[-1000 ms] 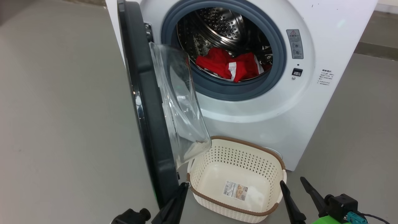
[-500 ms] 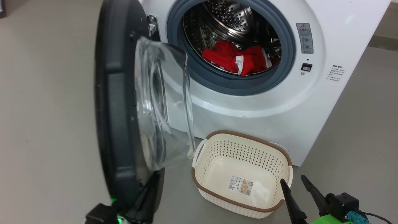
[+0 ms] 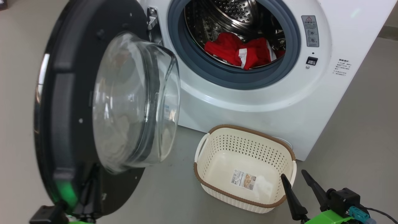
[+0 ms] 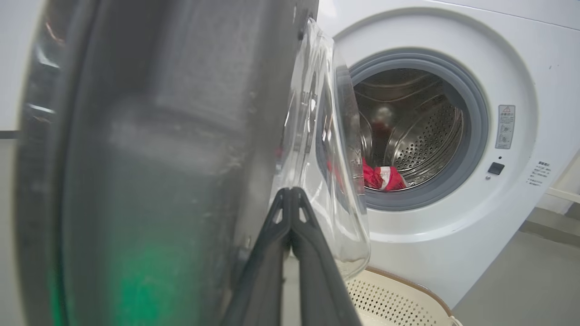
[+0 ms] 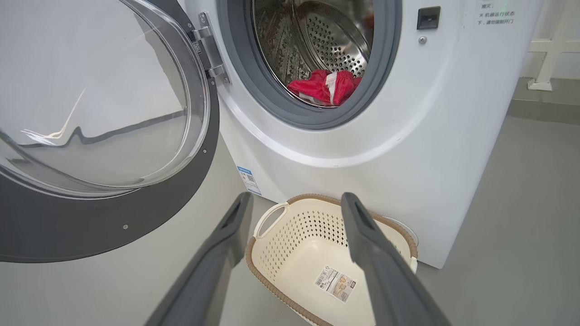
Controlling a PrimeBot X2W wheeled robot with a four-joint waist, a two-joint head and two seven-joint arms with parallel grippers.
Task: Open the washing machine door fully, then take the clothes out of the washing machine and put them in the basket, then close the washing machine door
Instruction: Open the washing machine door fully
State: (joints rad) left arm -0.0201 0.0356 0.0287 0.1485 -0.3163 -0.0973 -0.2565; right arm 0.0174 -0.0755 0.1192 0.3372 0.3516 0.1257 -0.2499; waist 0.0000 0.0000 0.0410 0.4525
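Observation:
The washing machine door (image 3: 62, 93) stands swung out to the left, its glass bowl facing me. My left gripper (image 3: 91, 183) is shut with nothing in it, its tips against the door's inner face at the lower rim; the left wrist view shows the left gripper (image 4: 290, 194) beside the door (image 4: 136, 158). The red clothes (image 3: 242, 51) lie in the drum of the washing machine (image 3: 248, 105). The empty cream basket (image 3: 248, 132) sits on the floor before it. My right gripper (image 3: 293, 174) hangs open by the basket's right side; in its own view, the right gripper (image 5: 297, 199) points over the basket (image 5: 290, 231).
Grey floor (image 3: 357, 124) spreads around the machine. A white frame (image 5: 548, 50) stands behind it on the right. A grey rubber ring (image 3: 192, 59) lines the drum opening, and the door's hinge (image 5: 206, 45) sits at its left edge.
The door has swung further open to the left, from edge-on to showing its inner face. My left gripper went left with it. The head camera shifted slightly; the right gripper held still.

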